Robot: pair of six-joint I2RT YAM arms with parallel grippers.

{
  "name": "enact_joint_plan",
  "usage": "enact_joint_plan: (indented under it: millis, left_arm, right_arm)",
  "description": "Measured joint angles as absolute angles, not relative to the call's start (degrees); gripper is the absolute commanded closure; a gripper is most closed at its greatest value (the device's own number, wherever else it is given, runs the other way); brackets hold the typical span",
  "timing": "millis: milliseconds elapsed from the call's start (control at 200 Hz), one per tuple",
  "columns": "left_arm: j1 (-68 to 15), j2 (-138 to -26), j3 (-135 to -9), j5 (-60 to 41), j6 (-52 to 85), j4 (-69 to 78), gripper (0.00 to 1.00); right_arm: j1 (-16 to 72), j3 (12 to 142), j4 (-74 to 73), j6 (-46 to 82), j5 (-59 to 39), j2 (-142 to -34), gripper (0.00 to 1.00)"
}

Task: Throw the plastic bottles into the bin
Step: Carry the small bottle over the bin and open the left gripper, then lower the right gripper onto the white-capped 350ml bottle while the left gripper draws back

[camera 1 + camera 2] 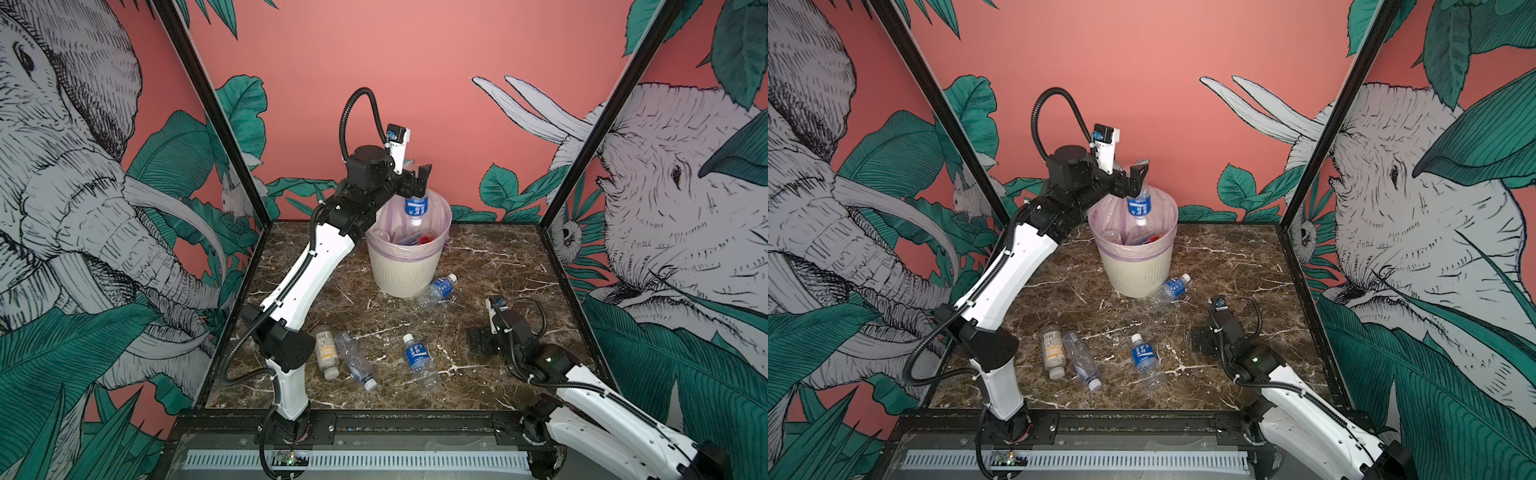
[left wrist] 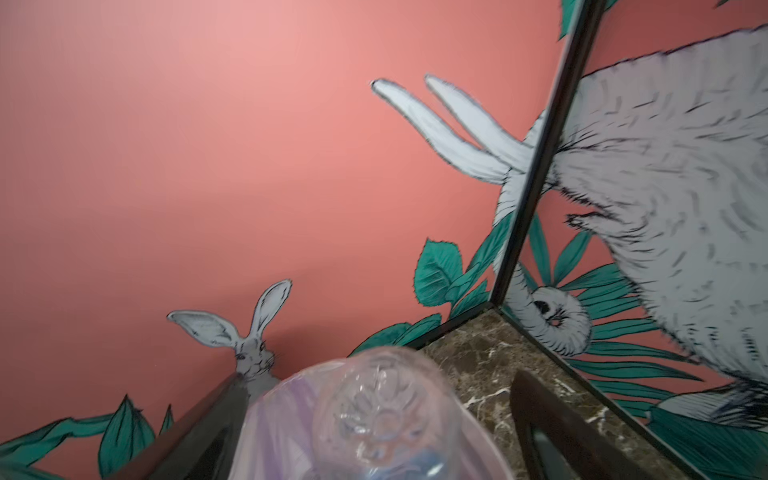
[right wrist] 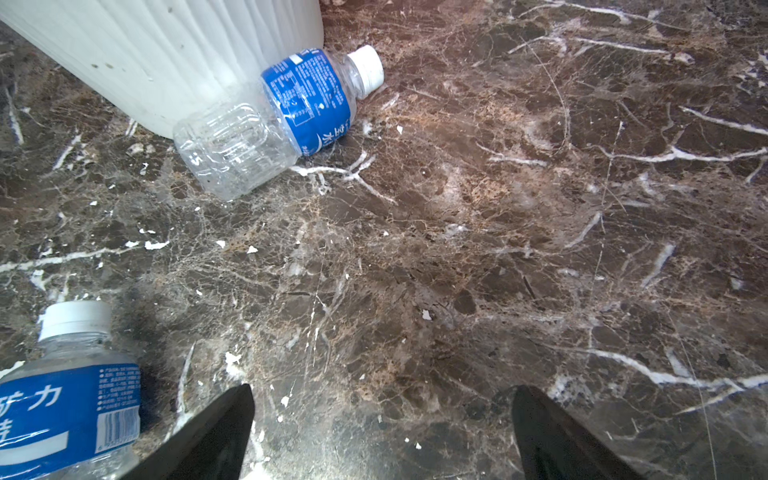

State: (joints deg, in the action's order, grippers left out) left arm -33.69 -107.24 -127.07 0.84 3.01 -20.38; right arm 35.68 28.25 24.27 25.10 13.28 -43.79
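My left gripper (image 1: 417,180) (image 1: 1133,180) hangs open over the bin (image 1: 401,274) (image 1: 1133,274), a cream ribbed basket with a lilac liner. A blue-labelled plastic bottle (image 1: 415,208) (image 1: 1138,205) is cap down just under its fingers, partly inside the bin's mouth. In the left wrist view its clear base (image 2: 374,411) shows blurred between the spread fingers (image 2: 540,415). Several bottles lie in the bin. My right gripper (image 1: 478,338) (image 3: 383,390) stands open and empty low over the table. One bottle (image 1: 438,289) (image 3: 291,108) lies against the bin's foot.
On the marble table (image 1: 478,266) lie a blue-labelled bottle (image 1: 417,357) (image 3: 70,395), a clear unlabelled one (image 1: 355,361) and a white-and-yellow-labelled one (image 1: 325,351), near the left arm's base. Patterned walls with black corner posts close in the table on three sides.
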Motion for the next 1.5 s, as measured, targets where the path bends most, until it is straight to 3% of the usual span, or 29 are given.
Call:
enact_joint_plan:
  millis: [225,580,1130,1500]
  left_arm:
    - [-32.7,-103.4,-125.5,1.0,3.0,-23.3,0.0]
    - [-32.6,-80.0,-100.3,2.9,3.7,-18.9,0.0]
    - [-32.1,-59.2,-73.0,9.9,4.0,-20.2,0.01]
    - [-32.1,-50.9,-56.6,11.0,8.4,-21.5,0.01]
  right_arm:
    - [35.7,27.5,24.0,25.1,12.5,-42.4,0.01]
    - [46.1,32.6,24.2,23.9,11.8,-50.1,0.01]
    - [55.0,39.6,24.1,24.5,12.1,-61.7,0.01]
    - [61.0,41.0,21.3,27.1,12.0,-66.8,0.01]
